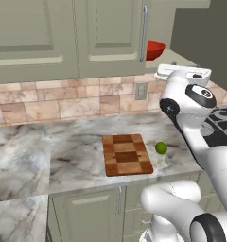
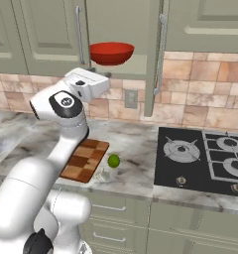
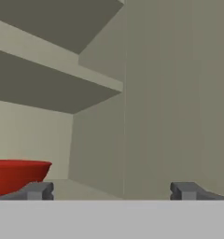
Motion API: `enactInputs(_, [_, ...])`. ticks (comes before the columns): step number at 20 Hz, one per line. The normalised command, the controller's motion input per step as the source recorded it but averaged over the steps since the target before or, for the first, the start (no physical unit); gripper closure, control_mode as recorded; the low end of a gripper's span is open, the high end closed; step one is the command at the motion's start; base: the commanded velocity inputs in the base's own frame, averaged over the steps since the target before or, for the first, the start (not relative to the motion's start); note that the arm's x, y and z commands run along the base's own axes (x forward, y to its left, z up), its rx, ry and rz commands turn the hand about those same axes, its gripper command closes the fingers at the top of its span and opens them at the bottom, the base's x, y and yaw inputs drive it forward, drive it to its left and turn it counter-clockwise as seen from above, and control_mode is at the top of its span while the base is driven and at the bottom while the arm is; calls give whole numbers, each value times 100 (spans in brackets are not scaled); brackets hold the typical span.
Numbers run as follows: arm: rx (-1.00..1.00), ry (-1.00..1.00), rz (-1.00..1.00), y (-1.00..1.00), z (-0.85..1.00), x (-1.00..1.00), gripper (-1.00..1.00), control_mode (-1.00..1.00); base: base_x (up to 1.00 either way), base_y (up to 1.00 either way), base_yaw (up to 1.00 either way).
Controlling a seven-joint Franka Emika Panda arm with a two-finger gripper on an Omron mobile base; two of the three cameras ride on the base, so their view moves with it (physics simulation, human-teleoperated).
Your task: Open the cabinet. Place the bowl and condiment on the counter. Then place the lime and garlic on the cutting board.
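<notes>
The cabinet (image 2: 121, 30) stands open ahead of the jaws (image 3: 111, 191), its shelf (image 3: 48, 70) above them. The worktop (image 1: 77, 151) lies well below. The bowl (image 3: 18, 175) sits on the cabinet floor, ahead and just off one fingertip. The board (image 1: 127, 154) lies far below, the lime (image 1: 161, 148) just beside it. The jaws stand wide apart, apparently empty.

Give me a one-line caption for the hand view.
Open gripper faces the open sage-green cabinet, glossy red bowl at left.
</notes>
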Motion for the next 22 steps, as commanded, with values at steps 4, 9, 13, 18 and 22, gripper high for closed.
enactInputs(4, [1,0,20,41,0,0,-100,-100,0,0,0])
enactInputs(9, [1,0,21,39,0,0,-100,-100,0,0,0])
enactInputs(13, [1,1,22,39,0,3,-100,-100,0,0,0])
enactInputs(18, [1,1,21,34,0,8,-100,-100,0,0,0])
enactInputs(22, [0,0,17,31,1,7,-100,-100,0,0,0])
